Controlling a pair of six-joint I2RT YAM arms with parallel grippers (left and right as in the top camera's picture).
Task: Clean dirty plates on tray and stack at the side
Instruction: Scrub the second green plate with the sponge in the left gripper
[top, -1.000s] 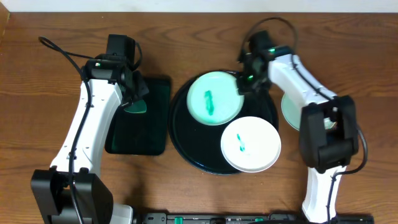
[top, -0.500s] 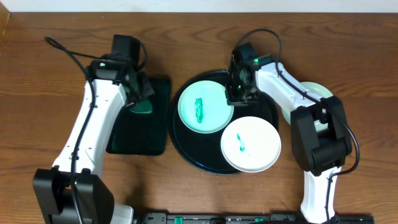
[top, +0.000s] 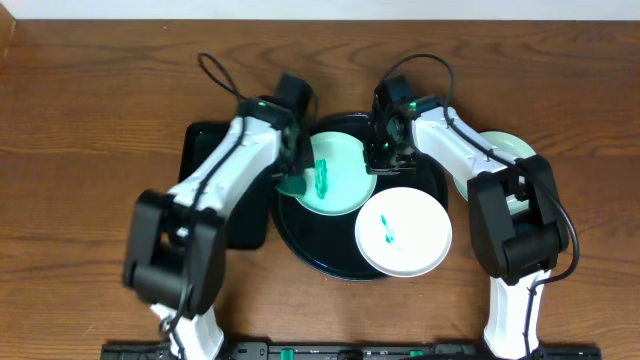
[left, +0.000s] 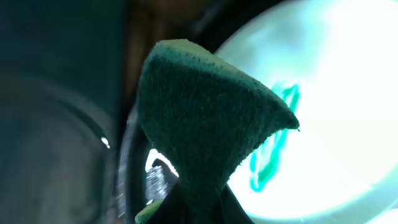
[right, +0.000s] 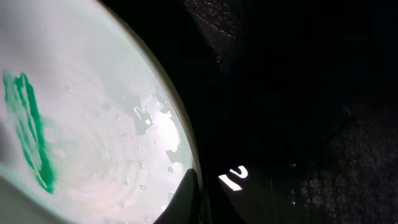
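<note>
Overhead view of a brown wooden surface (top: 80, 120) with two robot arms reaching in towards a large round glossy black tray (top: 310, 238) at the centre. Two small pale plates lie on the tray. The rear plate (top: 347, 172) sits towards the back left and carries a teal-green smear (top: 322, 178) near its left side. The front plate (top: 410, 235) sits at the front right, its edge reaching over the tray's rim, with a smaller teal-green smear (top: 386, 232) left of its middle. A third plate (top: 505, 150) lies off the tray on the surface to the right, partly hidden behind the right arm, so any marks on it cannot be seen. The left gripper (top: 297, 165) hangs over the left edge of the rear plate. Its fingers are clamped together on a dark green sponge (left: 205, 112), which in the left wrist view juts up in a folded wedge just beside the smear. Whether the sponge touches the plate cannot be told. The right gripper (top: 385, 150) is at the right edge of the same plate. In the right wrist view its fingertips (right: 189, 196) are pinched on the rim, with wet droplets on the pale face and bare black tray beside it. A smaller rectangular black tray (top: 252, 222) lies left of the round one, partly covered by the left arm.
</note>
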